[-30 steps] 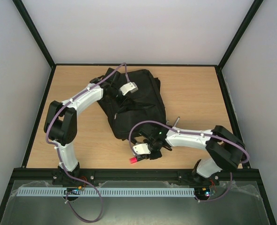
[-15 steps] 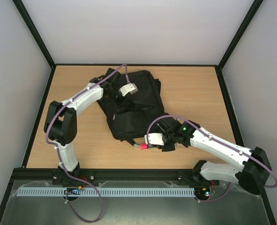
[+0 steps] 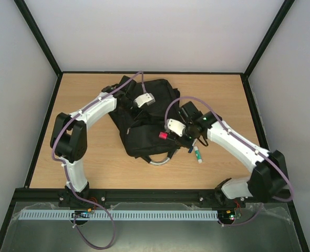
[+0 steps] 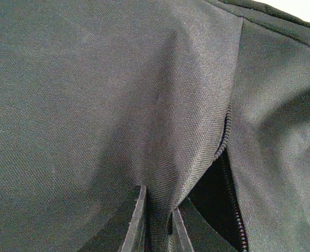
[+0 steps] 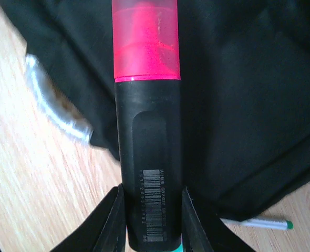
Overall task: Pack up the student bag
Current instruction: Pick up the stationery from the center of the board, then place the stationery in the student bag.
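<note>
Black bag [image 3: 154,118] lies flat mid-worktop [image 3: 86,163]. Soft, limp fabric, probably bulky rather than heavy; best taken by a fold or the grey handle [image 3: 160,160]. Left arm stretched far over it, left pincer [image 4: 157,210] nearly closed, pinching a fold beside the open zip [image 4: 226,136]. Right arm bent inward over the bag's near right side, right pincer [image 5: 151,210] clamping a pink-capped highlighter [image 5: 147,131]. Green-capped pen [image 3: 197,154] on worktop.
</note>
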`<state>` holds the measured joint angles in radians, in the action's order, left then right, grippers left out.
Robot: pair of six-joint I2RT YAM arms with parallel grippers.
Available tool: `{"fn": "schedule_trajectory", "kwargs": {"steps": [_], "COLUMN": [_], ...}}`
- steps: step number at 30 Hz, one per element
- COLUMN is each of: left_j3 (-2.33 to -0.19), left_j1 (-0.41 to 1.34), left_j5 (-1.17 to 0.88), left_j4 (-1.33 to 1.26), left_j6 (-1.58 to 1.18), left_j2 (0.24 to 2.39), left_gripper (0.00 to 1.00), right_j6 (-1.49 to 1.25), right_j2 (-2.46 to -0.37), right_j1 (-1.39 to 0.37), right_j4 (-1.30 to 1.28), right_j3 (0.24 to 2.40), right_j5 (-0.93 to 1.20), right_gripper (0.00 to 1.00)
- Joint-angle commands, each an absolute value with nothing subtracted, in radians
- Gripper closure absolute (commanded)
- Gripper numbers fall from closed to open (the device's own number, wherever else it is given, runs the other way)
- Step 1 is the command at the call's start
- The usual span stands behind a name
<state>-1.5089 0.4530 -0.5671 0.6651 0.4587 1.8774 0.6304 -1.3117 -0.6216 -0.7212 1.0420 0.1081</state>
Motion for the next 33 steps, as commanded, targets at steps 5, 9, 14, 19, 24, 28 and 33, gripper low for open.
{"fn": "schedule_trajectory", "kwargs": {"steps": [5,9,14,19,24,28,33], "left_j3": [-1.565,-1.573,-1.591,-1.588,-1.582,-1.583,-1.581], "left_j1": [0.506,0.511,0.512,0.518,0.52,0.52,0.519], "left_j5": [-0.601,-0.602,-0.608,-0.605,-0.609,-0.597,-0.579], "left_j4": [0.711,0.701,0.701,0.704,0.706,0.711,0.716], "left_j6": [0.446,0.442,0.448,0.453,0.457,0.471,0.481], "left_j2": [1.832,1.841,1.846,1.835,1.832,1.833,1.831], "left_gripper": [0.87,0.87,0.87,0.87,0.87,0.87,0.86], "right_j6": [0.332,0.241,0.132,0.044,-0.002,-0.03,-0.022], "right_j2": [-1.496,-1.553,-1.577,-1.619,-1.697,-1.751,-1.789], "right_j1": [-0.614,-0.612,-0.608,-0.588,-0.588,-0.588,-0.587], "right_j4": [-0.739,-0.727,-0.694,-0.64,-0.607,-0.578,-0.575], "right_j3": [1.186,1.208,1.198,1.202,1.3,1.411,1.458], "right_j5": [0.122,0.047,-0.023,-0.117,-0.123,-0.112,-0.089], "right_gripper": [0.83,0.82,0.82,0.83,0.85,0.88,0.88]}}
